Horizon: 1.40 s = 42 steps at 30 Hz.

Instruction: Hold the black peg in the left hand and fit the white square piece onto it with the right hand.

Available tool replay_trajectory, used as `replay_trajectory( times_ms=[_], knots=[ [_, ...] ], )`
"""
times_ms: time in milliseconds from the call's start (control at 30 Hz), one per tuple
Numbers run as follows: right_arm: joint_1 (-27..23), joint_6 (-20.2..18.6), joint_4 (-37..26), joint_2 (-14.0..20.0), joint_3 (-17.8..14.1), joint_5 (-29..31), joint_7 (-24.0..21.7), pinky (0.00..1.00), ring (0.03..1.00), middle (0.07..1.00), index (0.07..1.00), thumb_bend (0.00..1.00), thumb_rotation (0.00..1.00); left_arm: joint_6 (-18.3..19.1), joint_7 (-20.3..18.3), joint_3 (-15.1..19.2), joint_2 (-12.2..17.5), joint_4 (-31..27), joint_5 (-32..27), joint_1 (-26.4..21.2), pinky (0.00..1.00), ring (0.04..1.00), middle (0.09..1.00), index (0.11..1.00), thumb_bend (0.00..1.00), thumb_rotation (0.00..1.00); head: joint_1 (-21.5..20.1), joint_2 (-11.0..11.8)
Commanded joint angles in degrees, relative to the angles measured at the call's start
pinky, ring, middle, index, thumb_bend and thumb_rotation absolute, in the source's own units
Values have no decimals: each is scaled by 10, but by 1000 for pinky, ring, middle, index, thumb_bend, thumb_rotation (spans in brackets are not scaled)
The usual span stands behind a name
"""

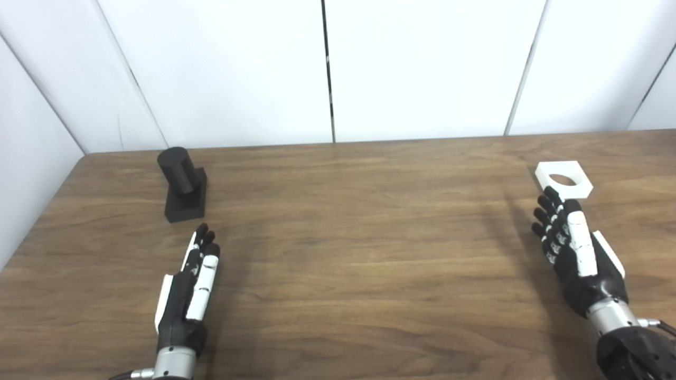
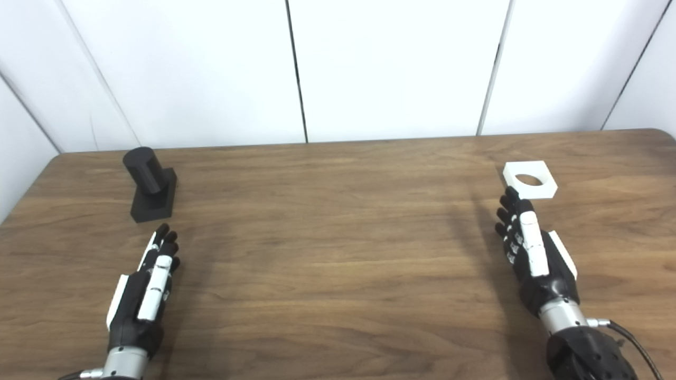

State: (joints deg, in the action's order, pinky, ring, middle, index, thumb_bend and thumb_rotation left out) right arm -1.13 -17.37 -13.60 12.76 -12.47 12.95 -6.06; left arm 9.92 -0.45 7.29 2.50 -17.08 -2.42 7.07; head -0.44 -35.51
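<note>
The black peg (image 1: 181, 180), a round post on an oblong base, stands upright at the far left of the wooden table (image 1: 348, 232). My left hand (image 1: 189, 287) lies just in front of it, open with fingers straight, a short gap from the base. At the far right lies the white square piece (image 1: 563, 180), flat, with a round hole through it. My right hand (image 1: 575, 250) is open too, fingers extended, their tips just short of the piece's near edge. Neither hand holds anything.
White wall panels (image 1: 327, 68) rise behind the table's far edge. A side wall closes in at the left. A cable (image 2: 628, 338) runs from my right wrist.
</note>
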Motion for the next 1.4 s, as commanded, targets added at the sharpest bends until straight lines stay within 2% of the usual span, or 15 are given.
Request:
replay_trajectory(
  times_ms=[0,533,700,733,800,867,933,1000,1067,1100,1233,1367],
  knots=[
    [-21,6,-19,5,-2,7,1,1000,1000,1000,1000,471,1000,-8,2,0,5,-21,1,-5,1000,995,977,1000,495,792,-1,0],
    [-20,7,-16,3,-3,14,0,1000,1000,1000,1000,475,1000,-5,2,-5,6,-27,8,-1,1000,992,979,1000,500,815,7,-2],
    [-21,7,-16,6,-3,14,-1,1000,1000,1000,1000,477,1000,-3,10,-7,4,-33,22,-9,1000,992,979,1000,486,785,22,-5],
    [-20,7,-16,8,-3,15,-3,1000,1000,1000,1000,477,1000,-3,18,-9,4,-36,41,-13,1000,992,978,1000,479,763,34,-6],
    [-20,6,-15,11,-4,19,-6,1000,1000,1000,1000,486,1000,16,47,-22,6,-50,129,-23,1000,976,954,1000,493,770,49,-8],
    [-20,7,-13,14,-7,25,-8,1000,1000,1000,1000,497,1000,42,70,-29,1,-66,194,-36,1000,976,945,995,498,715,66,-12],
    [-21,6,-11,19,-8,26,-7,1000,1000,1000,1000,509,1000,87,80,-37,-3,-85,256,-51,995,974,949,985,527,664,88,-17],
    [-22,2,-11,21,-8,27,-7,1000,1000,1000,1000,514,1000,134,79,-44,-2,-98,311,-66,989,992,971,993,576,631,92,-18],
    [-21,-1,-12,20,-8,29,-5,1000,1000,1000,1000,518,1000,164,68,-39,-9,-99,363,-82,939,988,979,990,627,575,94,-21],
    [-21,-3,-14,20,-8,29,-5,1000,1000,1000,1000,520,1000,169,59,-31,-16,-99,384,-88,886,976,981,988,663,540,92,-23],
    [-22,-3,-18,21,-5,30,-8,1000,1000,1000,1000,527,1000,170,12,12,-43,-84,480,-121,799,958,982,984,743,479,89,-24],
    [-23,4,-17,28,3,25,-15,1000,1000,1000,1000,555,1000,170,-41,42,-59,-69,576,-157,791,955,977,985,755,525,87,-26]
  ],
)
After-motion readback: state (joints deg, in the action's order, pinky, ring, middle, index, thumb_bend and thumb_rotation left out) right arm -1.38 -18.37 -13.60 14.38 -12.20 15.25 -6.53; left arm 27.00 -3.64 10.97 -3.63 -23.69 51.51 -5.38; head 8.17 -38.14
